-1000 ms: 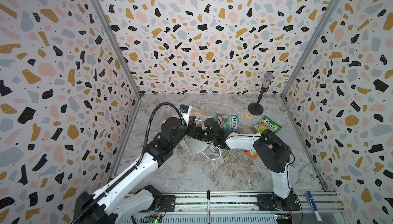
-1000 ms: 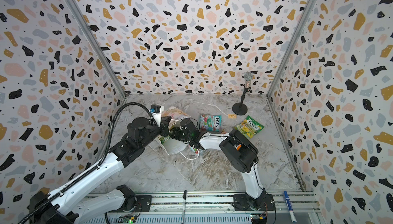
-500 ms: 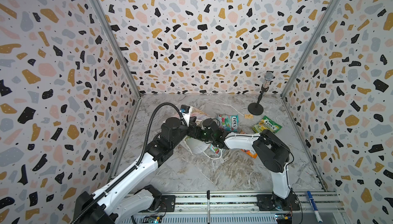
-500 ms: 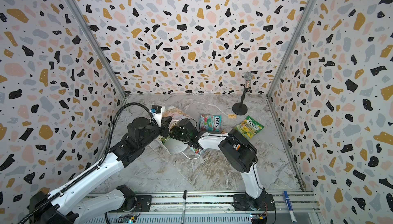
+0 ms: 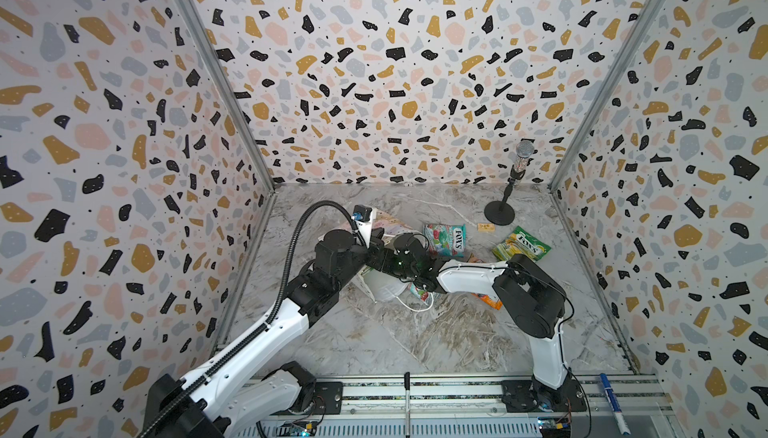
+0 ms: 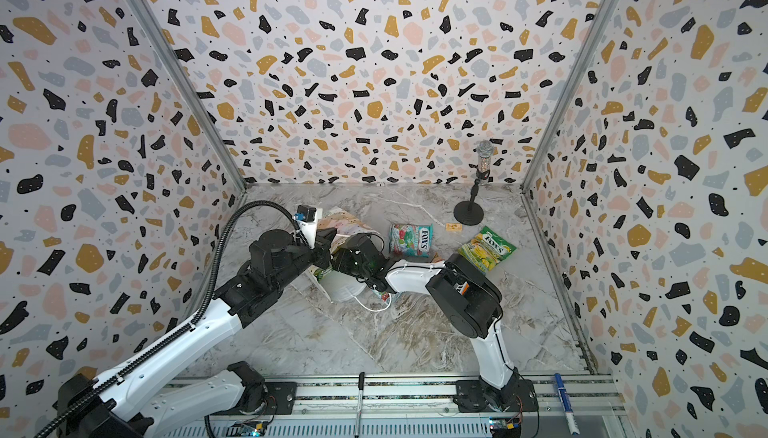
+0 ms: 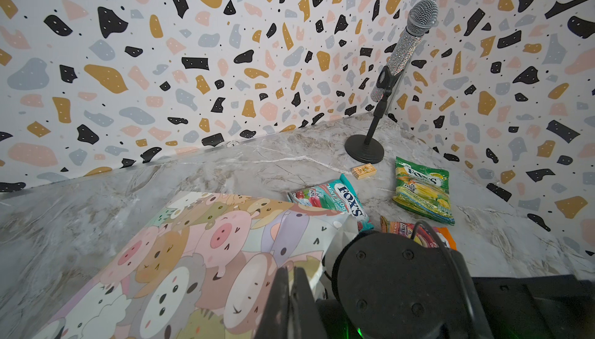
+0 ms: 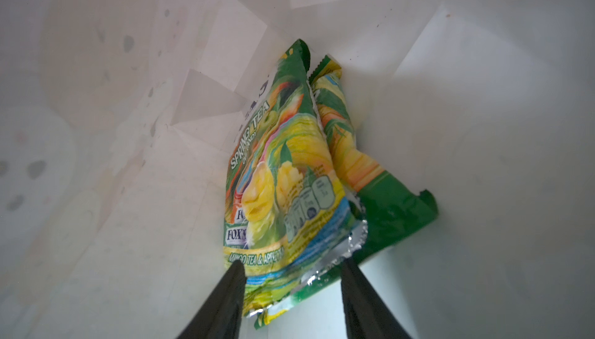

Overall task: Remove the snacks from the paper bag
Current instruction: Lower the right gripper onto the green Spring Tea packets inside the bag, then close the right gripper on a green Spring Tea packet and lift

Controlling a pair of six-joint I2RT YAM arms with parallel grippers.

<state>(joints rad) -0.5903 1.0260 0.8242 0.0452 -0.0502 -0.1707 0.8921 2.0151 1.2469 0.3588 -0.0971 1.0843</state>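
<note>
Paper bag [image 7: 193, 257] edge pinched by left gripper [image 7: 291, 271]; right gripper [image 8: 291, 265] parted around green-yellow packet [image 8: 283, 176].

Camera positions: four views.
Both top views look steeply down from the front, sharing nearly the whole table [image 5: 415, 332]. Left wrist view sits low, facing the back corner over the paper bag [image 7: 193, 257]; right wrist view looks closely inside it.

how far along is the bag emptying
Done: a teal-red packet, a green-yellow packet and an orange packet lie on the table. In hand: the left gripper pinches the paper bag rim; the right gripper is inside, jaws open astride a green packet. Left: that and a second green packet beside it.
</note>
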